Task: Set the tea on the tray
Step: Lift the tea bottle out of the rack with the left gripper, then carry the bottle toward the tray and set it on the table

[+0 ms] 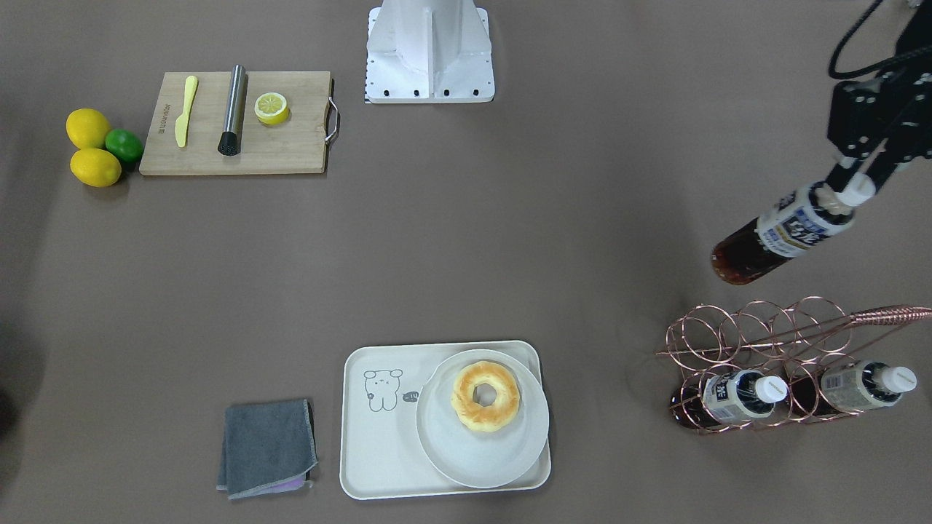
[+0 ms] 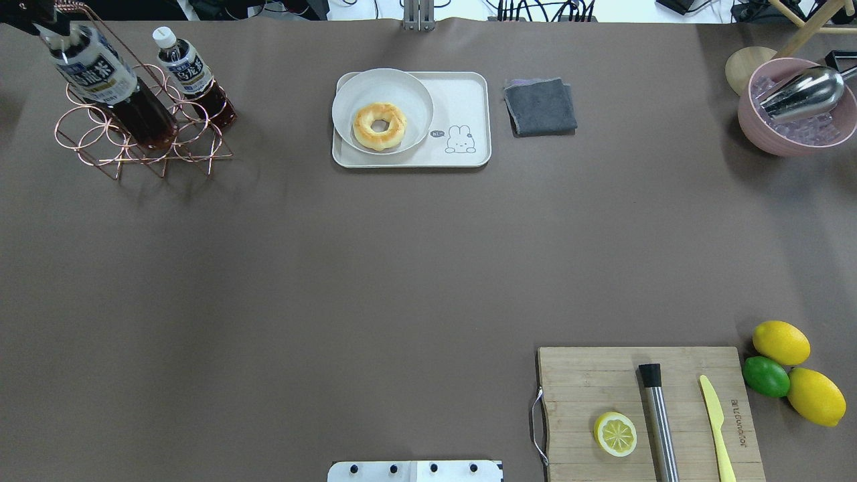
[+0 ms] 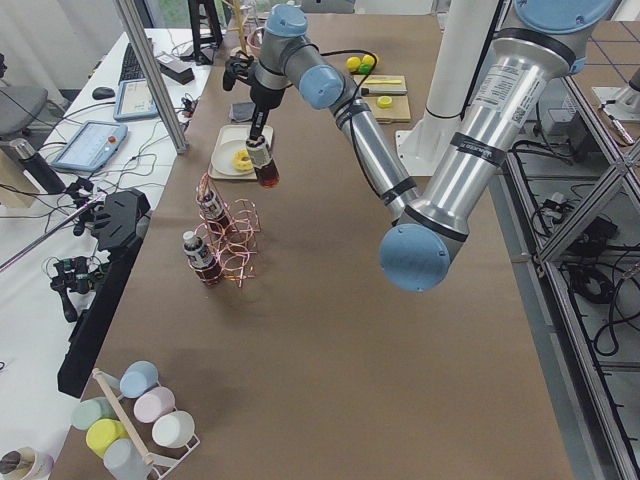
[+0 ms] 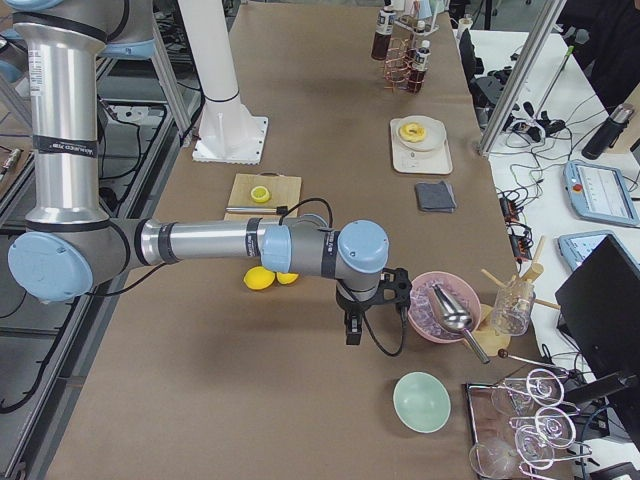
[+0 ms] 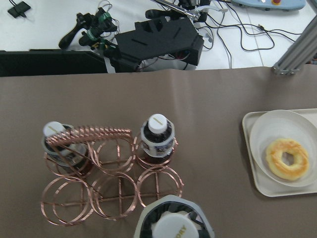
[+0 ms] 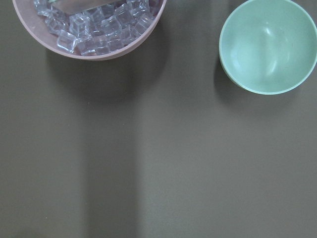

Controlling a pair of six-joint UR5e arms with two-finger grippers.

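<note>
we are watching the left gripper (image 1: pixel 853 186) pinching the tea bottle (image 1: pixel 779 234) by its neck, one finger on either side just under the white cap. the bottle is hanging in the air off the table, with dark liquid filling its lower part. it is hovering near the copper wire rack (image 1: pixel 757 331), on the robot's side of it in the front-facing view, and well apart from the tray (image 1: pixel 378 455). two more bottles (image 1: pixel 732 397) are standing upright in the rack's rings farthest from the robot. the tray is lying toward the table's edge across from the robot, carrying a round pale plate (image 1: pixel 510 455) on the half nearer the rack. a doughnut (image 1: pixel 486 397) is resting on that plate, and the line-drawn animal is showing on the tray's other half. a folded grey cloth (image 1: pixel 267 447) is lying just beside the tray, on the side away from the rack. on the robot's right we are seeing a wooden cutting board (image 1: pixel 291 153) bearing a yellow knife (image 1: pixel 186 109), a steel muddler (image 1: pixel 233 109) and a lemon half (image 1: pixel 271 108), with two lemons (image 1: pixel 87 127) and a lime (image 1: pixel 124 145) bunching together beside it. the right gripper (image 4: pixel 350 328) is hanging over the table near a pink bowl of ice (image 2: pixel 780 144) and a mint green bowl (image 6: pixel 267 49); we cannot tell whether its fingers are spread or pressed together.
</note>
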